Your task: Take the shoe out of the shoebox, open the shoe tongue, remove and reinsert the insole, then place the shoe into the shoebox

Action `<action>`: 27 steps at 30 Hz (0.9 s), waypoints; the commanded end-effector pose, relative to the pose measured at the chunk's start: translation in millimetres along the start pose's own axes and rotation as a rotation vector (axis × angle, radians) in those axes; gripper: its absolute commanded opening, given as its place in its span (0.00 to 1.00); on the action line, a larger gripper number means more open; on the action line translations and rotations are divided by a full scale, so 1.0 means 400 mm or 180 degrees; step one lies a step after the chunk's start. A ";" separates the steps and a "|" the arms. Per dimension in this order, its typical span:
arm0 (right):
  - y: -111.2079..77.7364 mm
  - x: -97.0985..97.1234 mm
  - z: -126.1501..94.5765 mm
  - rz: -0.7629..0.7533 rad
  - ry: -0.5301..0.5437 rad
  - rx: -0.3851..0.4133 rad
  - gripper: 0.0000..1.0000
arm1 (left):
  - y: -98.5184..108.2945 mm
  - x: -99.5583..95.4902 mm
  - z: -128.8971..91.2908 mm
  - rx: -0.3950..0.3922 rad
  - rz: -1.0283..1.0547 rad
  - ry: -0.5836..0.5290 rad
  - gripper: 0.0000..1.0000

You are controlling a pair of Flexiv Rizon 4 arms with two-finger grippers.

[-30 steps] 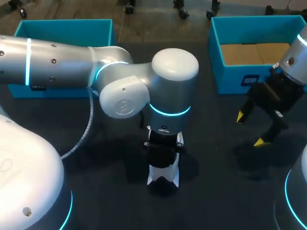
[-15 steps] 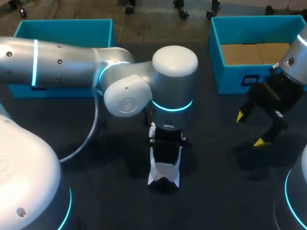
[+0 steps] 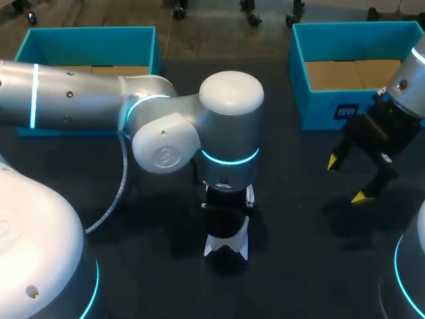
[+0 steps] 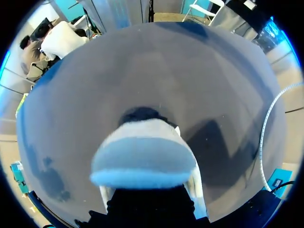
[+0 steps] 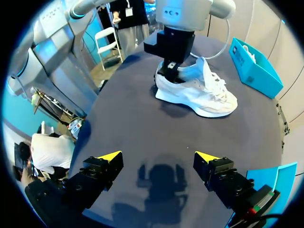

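The white shoe (image 3: pixel 226 244) lies on the dark table, heel toward me, mostly under my left arm. My left gripper (image 3: pixel 226 216) points straight down into the shoe's heel opening; the right wrist view shows it there (image 5: pixel 170 71) on the shoe (image 5: pixel 204 95). In the left wrist view the shoe's pale blue-grey heel (image 4: pixel 142 159) stands up close to the gripper and hides its fingertips, and the gripper is shut inside the shoe's opening. The shoe's white sides (image 4: pixel 195 183) flank the heel. My right gripper (image 3: pixel 346 179) hangs open and empty above the table at the right, well clear of the shoe.
A teal shoebox (image 3: pixel 319 113) with a brown cardboard floor stands at the back right, just behind my right gripper. A second teal box (image 3: pixel 86 36) sits at the back left, also seen past the shoe (image 5: pixel 254 66).
My left arm shifted a little, staying at the same height. The right arm has kept still.
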State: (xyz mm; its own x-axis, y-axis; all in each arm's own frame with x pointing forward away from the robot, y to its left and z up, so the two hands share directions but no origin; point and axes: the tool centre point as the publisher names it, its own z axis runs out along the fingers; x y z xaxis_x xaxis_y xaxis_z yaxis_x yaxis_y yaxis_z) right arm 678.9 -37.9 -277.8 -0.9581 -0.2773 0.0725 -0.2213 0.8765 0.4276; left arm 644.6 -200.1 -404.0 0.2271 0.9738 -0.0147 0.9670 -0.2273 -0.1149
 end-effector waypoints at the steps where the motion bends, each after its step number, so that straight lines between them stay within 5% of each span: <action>1: 0.000 -0.001 0.002 0.0001 0.0001 0.0009 1.00 | 0.038 -0.015 0.027 -0.0006 -0.0066 0.0073 0.00; 14: 0.000 -0.001 0.002 0.0001 0.0001 0.0009 1.00 | 0.031 0.013 -0.084 -0.0274 -0.0015 0.0050 0.00; 27: 0.000 -0.001 0.002 0.0001 0.0001 0.0009 1.00 | 0.092 0.017 -0.077 -0.0411 -0.0292 0.0065 0.00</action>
State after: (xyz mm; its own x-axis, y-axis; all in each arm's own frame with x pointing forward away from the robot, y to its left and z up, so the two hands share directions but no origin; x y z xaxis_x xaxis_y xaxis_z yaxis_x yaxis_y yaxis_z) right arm 678.9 -37.9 -277.8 -0.9580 -0.2774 0.0724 -0.2214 0.8764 0.4276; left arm 681.1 -199.4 -374.9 0.1419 0.9899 0.0063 0.9897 -0.1420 0.0156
